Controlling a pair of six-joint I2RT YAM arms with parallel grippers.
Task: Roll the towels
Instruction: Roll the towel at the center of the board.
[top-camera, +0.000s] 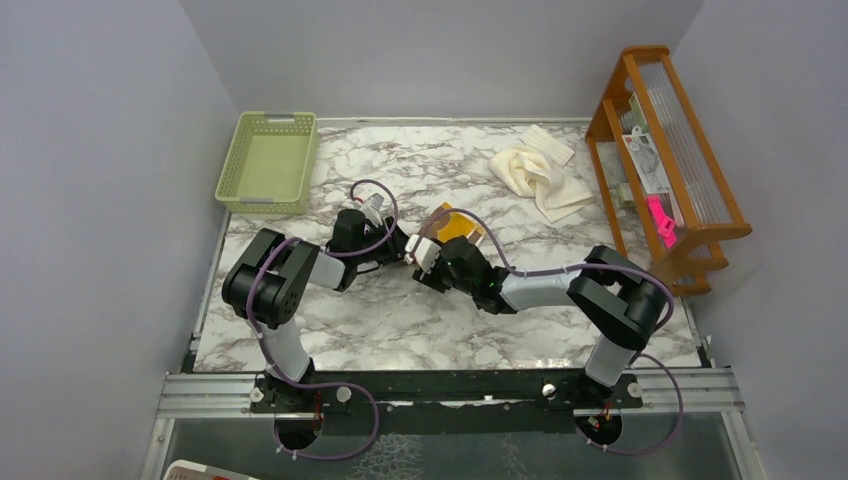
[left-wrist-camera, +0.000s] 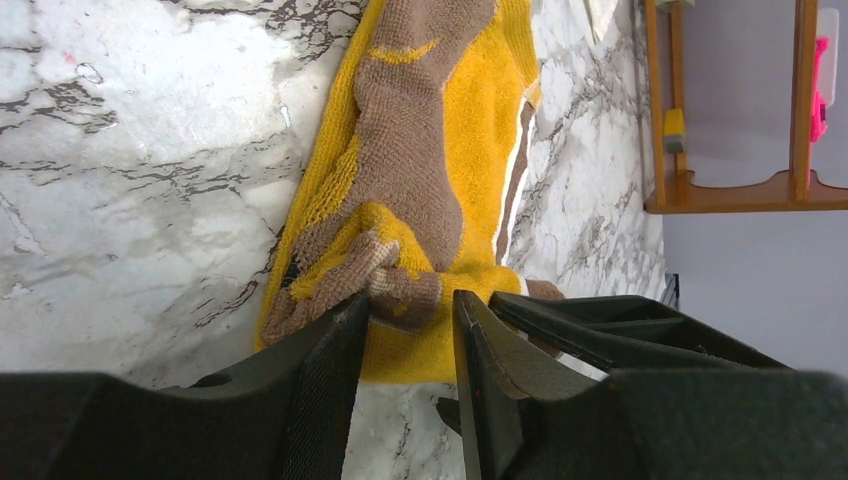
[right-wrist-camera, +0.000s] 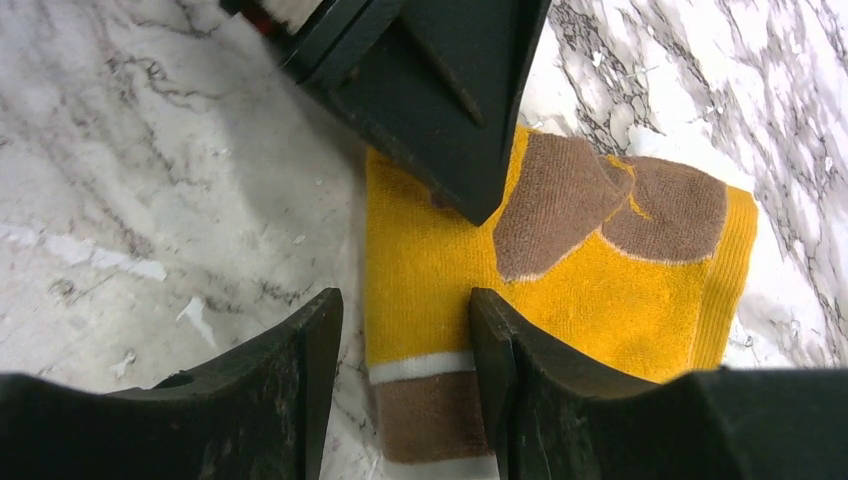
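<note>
Yellow and brown towel (top-camera: 455, 222) lies partly folded, centre frame, on worktop (top-camera: 400, 330); cream towel (top-camera: 535, 175) bunched upper right. We note left tool (left-wrist-camera: 410, 300), right tool (right-wrist-camera: 405, 295) both apart, each straddling yellow and brown towel edge.

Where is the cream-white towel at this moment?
In the top external view the cream-white towel lies crumpled at the far right of the table, just left of the wooden rack, apart from the brown and yellow towel at the centre.
</note>
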